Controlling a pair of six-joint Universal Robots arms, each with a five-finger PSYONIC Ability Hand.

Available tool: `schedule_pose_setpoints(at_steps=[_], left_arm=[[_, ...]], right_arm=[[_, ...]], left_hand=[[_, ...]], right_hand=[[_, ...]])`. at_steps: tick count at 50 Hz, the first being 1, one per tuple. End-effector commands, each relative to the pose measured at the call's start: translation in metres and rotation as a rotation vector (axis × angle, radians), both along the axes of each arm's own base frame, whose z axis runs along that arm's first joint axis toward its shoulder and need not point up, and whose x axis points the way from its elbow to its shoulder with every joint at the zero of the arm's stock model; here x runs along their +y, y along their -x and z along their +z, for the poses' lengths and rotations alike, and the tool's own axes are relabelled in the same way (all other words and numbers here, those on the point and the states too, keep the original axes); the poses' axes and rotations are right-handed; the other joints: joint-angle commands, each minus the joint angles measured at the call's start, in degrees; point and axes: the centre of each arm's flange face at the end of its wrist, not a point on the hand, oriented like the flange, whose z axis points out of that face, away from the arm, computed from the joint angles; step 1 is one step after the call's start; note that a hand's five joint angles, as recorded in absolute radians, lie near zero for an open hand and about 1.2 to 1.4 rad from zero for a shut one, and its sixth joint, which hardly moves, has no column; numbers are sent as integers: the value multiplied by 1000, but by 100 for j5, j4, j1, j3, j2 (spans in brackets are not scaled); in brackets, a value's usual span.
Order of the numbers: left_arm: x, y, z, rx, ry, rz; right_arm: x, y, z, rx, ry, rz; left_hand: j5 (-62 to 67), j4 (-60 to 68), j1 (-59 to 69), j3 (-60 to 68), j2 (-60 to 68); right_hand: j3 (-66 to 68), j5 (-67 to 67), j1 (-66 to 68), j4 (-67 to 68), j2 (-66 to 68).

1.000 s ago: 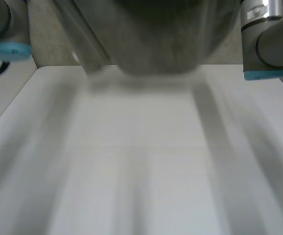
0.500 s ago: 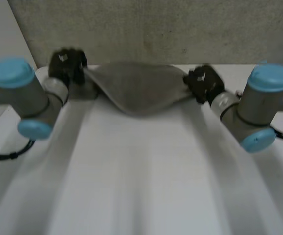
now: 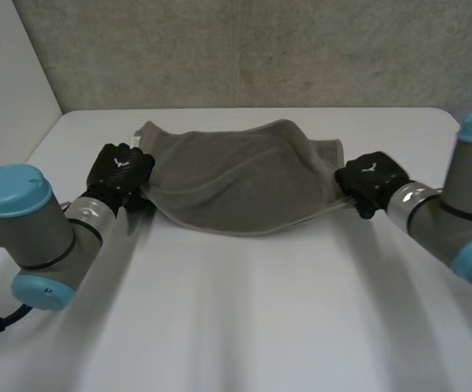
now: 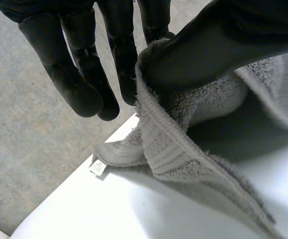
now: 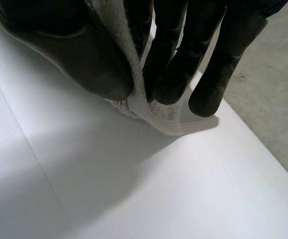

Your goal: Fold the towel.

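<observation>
Towel (image 3: 236,175): plain grey-brown terry, no print. A ribbed band (image 4: 165,155) of the same colour runs along its edge. A small white tag (image 4: 97,168) sits at one corner.

Table (image 3: 244,327): plain white, unmarked.

Left robot hand (image 3: 120,171), at the towel's 9 o'clock: black with a small white logo on its back. Right robot hand (image 3: 372,181), at 3 o'clock: black likewise.

Arms (image 3: 44,237): grey joints with light-blue caps (image 3: 9,184).

Wall (image 3: 260,49), at 12 o'clock beyond the table: grey, mottled with faint darker specks.
</observation>
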Motion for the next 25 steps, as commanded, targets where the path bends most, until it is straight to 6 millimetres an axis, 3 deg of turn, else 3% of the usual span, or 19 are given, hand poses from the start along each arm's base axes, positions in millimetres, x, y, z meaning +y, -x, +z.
schedule_pose_setpoints(at_steps=[1,9,15,25], left_arm=[[13,-6,15,5,17,6],[21,-8,12,-11,-9,4],[30,-10,13,-27,-26,0],[36,-14,23,-61,18,3]], right_arm=[[8,39,48,-156,26,-177],[2,70,48,-171,31,-326],[12,72,45,-162,22,-328],[18,79,72,-191,152,-342]], left_hand=[[-2038,-1029,-1239,-1196,-1367],[-2038,-1029,-1239,-1196,-1367],[-2038,-1029,-1239,-1196,-1367],[-2038,-1029,-1239,-1196,-1367]], right_hand=[[356,318,362,330,501],[356,318,362,330,501],[356,318,362,330,501],[356,318,362,330,501]])
